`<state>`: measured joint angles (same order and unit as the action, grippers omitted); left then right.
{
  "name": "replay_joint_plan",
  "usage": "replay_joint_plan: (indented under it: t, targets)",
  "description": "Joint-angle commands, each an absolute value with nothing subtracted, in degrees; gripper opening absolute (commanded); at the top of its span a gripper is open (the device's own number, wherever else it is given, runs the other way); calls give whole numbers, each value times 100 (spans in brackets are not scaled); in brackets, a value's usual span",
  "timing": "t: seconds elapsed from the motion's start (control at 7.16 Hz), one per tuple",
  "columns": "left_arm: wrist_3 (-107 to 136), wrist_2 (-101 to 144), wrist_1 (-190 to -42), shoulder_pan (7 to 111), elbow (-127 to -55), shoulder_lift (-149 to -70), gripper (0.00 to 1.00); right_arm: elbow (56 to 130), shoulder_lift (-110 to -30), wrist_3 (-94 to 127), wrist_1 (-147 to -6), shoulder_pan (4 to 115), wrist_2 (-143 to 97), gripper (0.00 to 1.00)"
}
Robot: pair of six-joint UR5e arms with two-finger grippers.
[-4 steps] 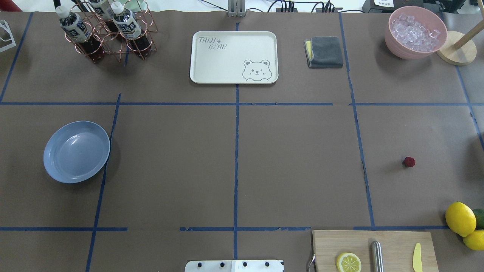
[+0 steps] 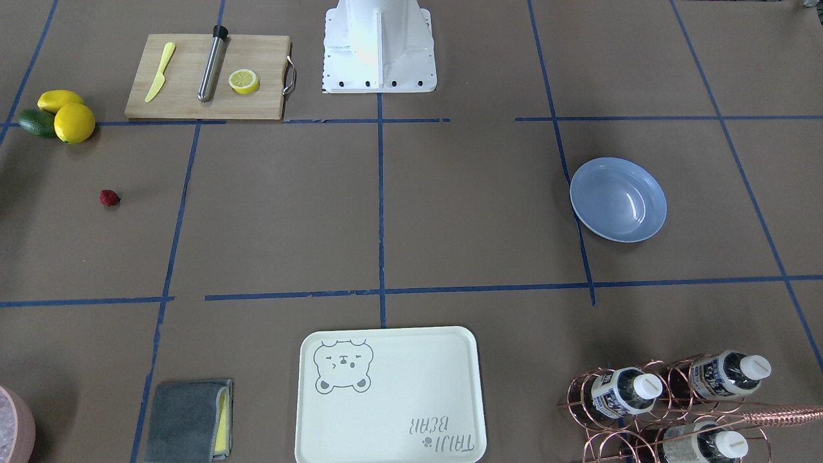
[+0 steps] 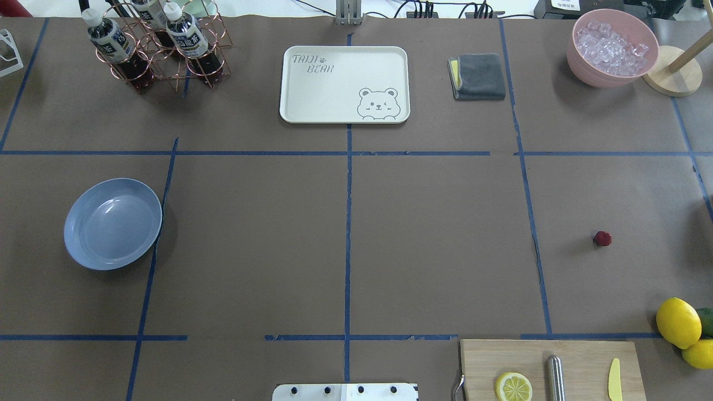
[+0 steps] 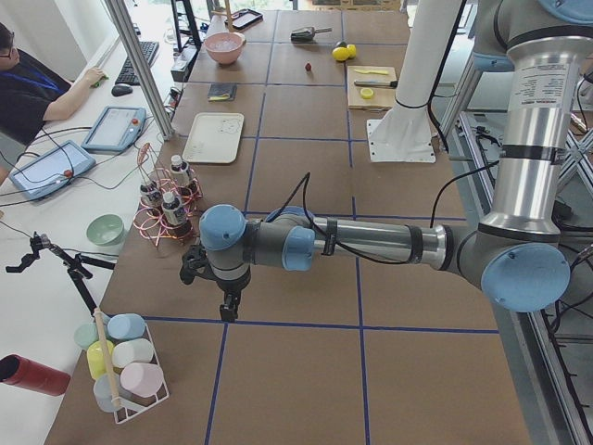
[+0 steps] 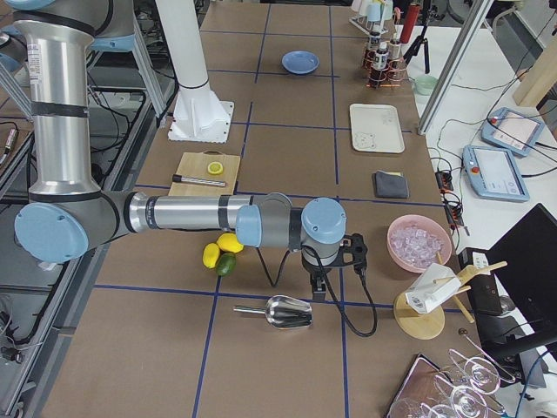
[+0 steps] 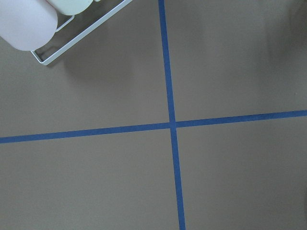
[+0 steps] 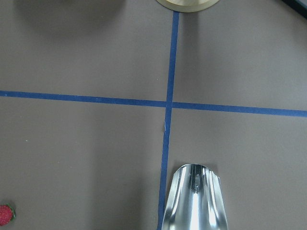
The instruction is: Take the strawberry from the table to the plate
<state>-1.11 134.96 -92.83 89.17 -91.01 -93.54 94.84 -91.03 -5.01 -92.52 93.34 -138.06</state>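
The strawberry (image 3: pixel 602 239) is small and dark red and lies alone on the brown table (image 3: pixel 434 234) at the right; it also shows in the front view (image 2: pixel 109 198) and at the bottom-left corner of the right wrist view (image 7: pixel 5 214). The light-blue plate (image 3: pixel 113 224) sits at the far left with nothing in it. Neither gripper appears in the overhead or front views. My left gripper (image 4: pixel 228 311) hangs over the table's left end and my right gripper (image 5: pixel 319 292) over its right end, past the strawberry. I cannot tell whether either is open or shut.
At the back stand a cream bear tray (image 3: pixel 344 83), a copper bottle rack (image 3: pixel 159 44), a grey cloth (image 3: pixel 478 76) and a pink bowl of ice (image 3: pixel 611 47). Lemons (image 3: pixel 678 322) and a cutting board (image 3: pixel 551 367) sit front right. A metal scoop (image 7: pixel 195 201) lies beneath the right wrist.
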Motion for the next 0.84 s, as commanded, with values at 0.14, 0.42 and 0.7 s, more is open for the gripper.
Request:
replay_joint_plan:
  t: [0.14,0.42,0.7]
  targets:
    - [1311,13535,-10477,8248,-9657,-8872,100,9536,-9044,-501,-9211,9334,-13790,100]
    - [4028,13457,-13474,6986,-9624,-7977,100,9545,-9044,-492,-9220,9325,-13799,100]
    - [5653,13072,-14972,5921,-9607,-7498,100,9545,-9026,-492,-9211,9325,-13790,100]
